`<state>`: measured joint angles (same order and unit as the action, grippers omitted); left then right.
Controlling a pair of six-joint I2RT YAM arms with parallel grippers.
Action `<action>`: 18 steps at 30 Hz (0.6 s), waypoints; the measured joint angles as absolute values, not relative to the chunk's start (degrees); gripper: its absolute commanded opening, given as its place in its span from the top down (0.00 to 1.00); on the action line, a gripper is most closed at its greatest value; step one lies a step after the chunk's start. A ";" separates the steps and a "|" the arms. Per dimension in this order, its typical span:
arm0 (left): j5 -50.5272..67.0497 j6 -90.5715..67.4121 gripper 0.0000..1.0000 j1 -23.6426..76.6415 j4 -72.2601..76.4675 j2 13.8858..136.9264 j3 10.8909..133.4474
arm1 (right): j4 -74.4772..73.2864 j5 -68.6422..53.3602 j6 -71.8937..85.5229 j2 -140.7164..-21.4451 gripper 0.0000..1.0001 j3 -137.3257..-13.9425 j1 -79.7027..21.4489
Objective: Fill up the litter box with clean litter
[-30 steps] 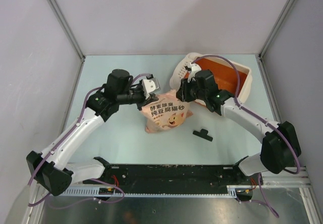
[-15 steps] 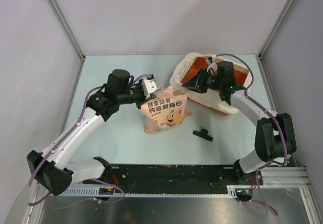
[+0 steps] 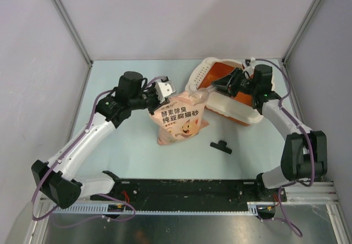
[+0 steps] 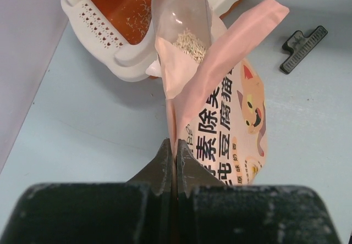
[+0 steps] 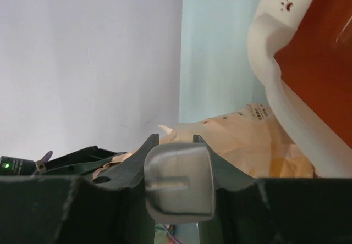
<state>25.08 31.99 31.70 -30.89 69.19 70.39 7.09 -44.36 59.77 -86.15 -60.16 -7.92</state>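
The litter box [image 3: 199, 75], cream outside and orange inside, lies askew at the back right. It also shows in the left wrist view [image 4: 99, 29], with a few granules on its orange floor. My right gripper [image 3: 227, 84] is over the box, shut on the handle of a clear scoop [image 3: 202, 96]. The handle [image 5: 179, 186] sits between its jaws. The scoop [image 4: 181, 10] holds a little clean litter [image 4: 190, 42] at the mouth of the pink bag [image 4: 231, 106]. My left gripper [image 4: 173, 145] is shut on the bag's top edge [image 3: 166, 98].
A black clip [image 3: 220, 146] lies on the table in front of the bag, also seen in the left wrist view [image 4: 303, 48]. Grey walls close the table in at the back and both sides.
My right arm has drawn back to the right, from the bag's mouth to over the litter box, pulling the scoop with it. The box has shifted. The left gripper stays on the bag.
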 measured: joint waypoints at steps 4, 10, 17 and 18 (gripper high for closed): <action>25.08 31.99 1.00 31.70 -31.40 69.65 71.02 | 4.95 -42.87 57.71 -81.91 1.00 -60.10 -6.85; 25.23 32.01 1.00 32.05 -32.08 70.22 71.85 | 4.16 -41.91 58.08 -80.53 1.00 -57.47 -6.50; 25.67 32.05 1.00 32.49 -32.21 70.22 71.92 | 6.98 -44.64 62.35 -80.36 1.00 -54.26 -4.16; 25.69 32.08 1.00 32.64 -32.23 70.22 71.92 | 7.35 -45.56 63.11 -80.36 1.00 -53.80 -3.55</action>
